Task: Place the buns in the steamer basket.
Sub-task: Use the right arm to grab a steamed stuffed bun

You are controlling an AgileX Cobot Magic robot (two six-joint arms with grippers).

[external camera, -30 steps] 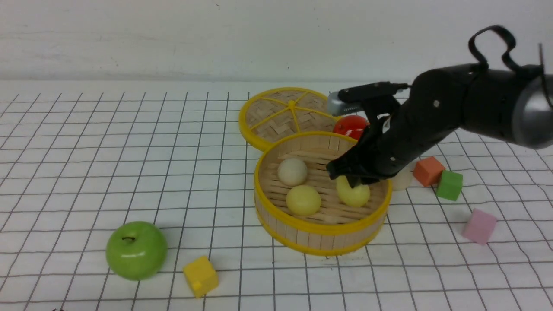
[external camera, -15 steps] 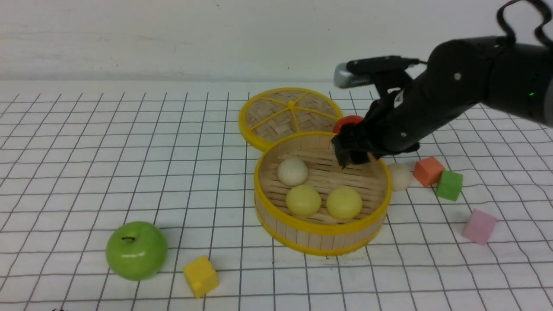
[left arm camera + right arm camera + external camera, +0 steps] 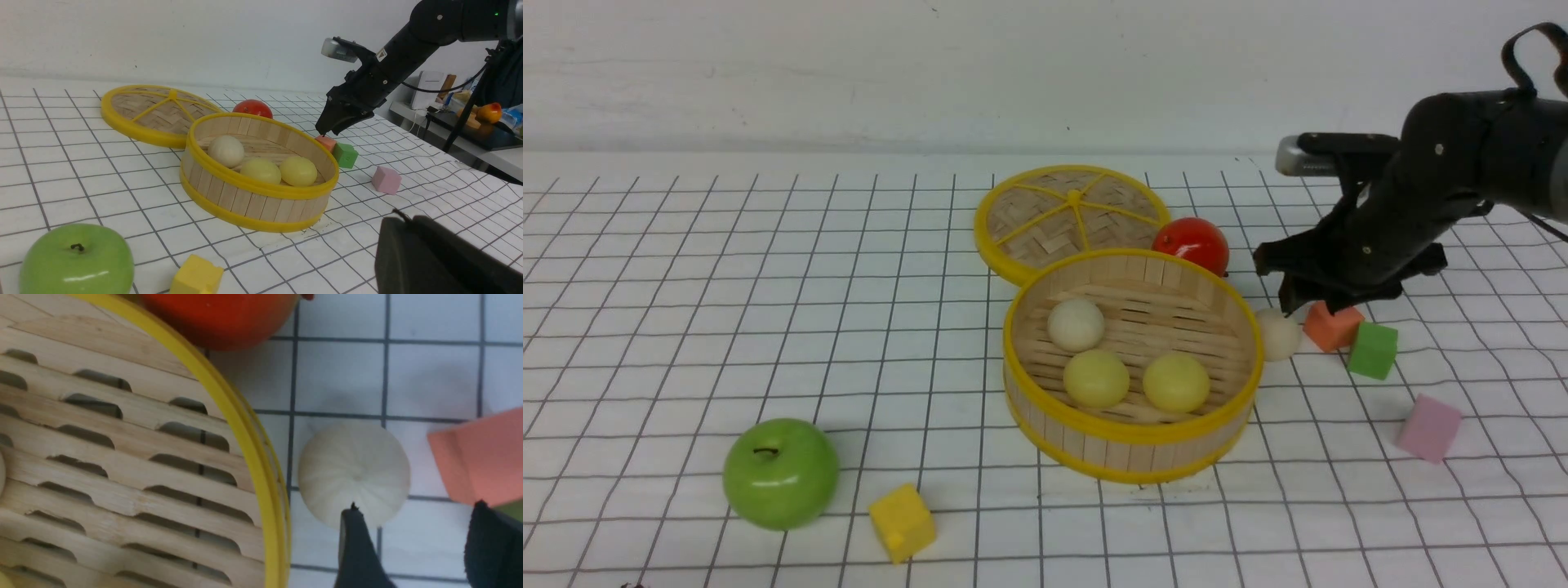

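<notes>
Before a plain wall [image 3: 849, 73], over the white gridded tabletop [image 3: 686, 327], the right pincer [image 3: 414, 512] gapes empty, the left pincer [image 3: 412, 237] closed.

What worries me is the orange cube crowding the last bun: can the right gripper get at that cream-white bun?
Probably yes: the right gripper hangs open just above the cream-white bun, uncovered between the steamer basket and the orange cube. Both gaps look narrow, though.
</notes>
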